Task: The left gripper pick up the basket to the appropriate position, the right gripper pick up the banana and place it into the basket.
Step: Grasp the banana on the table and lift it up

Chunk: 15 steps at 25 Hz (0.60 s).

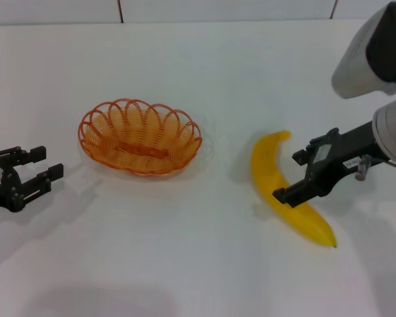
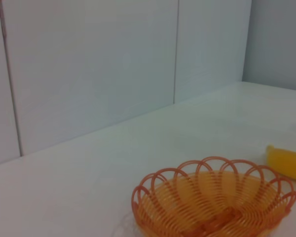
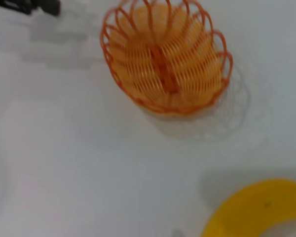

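Yellow banana [image 1: 287, 191] lies on the white table [image 1: 185, 264], right of centre, its pointed dark tip toward the near edge. Right gripper [image 1: 294, 177] sits over the banana's middle, fingers spread wide, one above it, the other off its right side, not closed on it. Orange basket [image 1: 140, 136] stands upright and empty left of the banana, well apart from it. Left gripper [image 1: 45, 167] hovers near the basket's left side, fingers apart, holding nothing.
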Available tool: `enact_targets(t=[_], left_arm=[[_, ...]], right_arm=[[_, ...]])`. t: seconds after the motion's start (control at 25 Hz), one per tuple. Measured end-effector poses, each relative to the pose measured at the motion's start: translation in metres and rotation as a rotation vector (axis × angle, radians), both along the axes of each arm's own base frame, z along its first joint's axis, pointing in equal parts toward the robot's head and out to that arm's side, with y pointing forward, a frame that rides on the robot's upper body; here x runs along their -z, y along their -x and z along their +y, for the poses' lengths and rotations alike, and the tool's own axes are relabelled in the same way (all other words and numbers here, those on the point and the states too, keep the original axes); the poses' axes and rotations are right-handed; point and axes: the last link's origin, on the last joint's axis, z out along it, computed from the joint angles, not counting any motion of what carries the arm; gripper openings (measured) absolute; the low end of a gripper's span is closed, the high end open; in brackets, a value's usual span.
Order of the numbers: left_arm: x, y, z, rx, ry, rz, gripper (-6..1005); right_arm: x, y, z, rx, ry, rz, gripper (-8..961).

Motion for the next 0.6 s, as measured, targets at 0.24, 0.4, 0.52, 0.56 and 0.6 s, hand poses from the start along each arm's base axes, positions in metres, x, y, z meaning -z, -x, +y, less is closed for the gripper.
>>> enact_targets(t=[0.24, 0.4, 0.52, 0.56, 0.6], left_arm=[[0.000, 0.000, 0.001, 0.000, -0.001, 0.002, 479], [0.000, 0.000, 0.002, 0.001, 0.002, 0.008, 479], [0.001, -0.001, 0.002, 0.005, 0.006, 0.011, 479], [0.001, -0.001, 0.003, 0.006, 0.006, 0.011, 479], [0.001, -0.002, 0.003, 0.007, 0.006, 0.010, 479]], right_arm=[[0.008, -0.004, -0.001, 0.026, 0.033, -0.037, 848], [0.017, -0.010, 0.002, 0.048, 0.070, -0.047, 840], [0.024, -0.013, 0.006, 0.064, 0.096, -0.054, 834], [0.028, -0.013, 0.009, 0.064, 0.100, -0.058, 832], [0.028, -0.013, 0.009, 0.064, 0.100, -0.058, 830]])
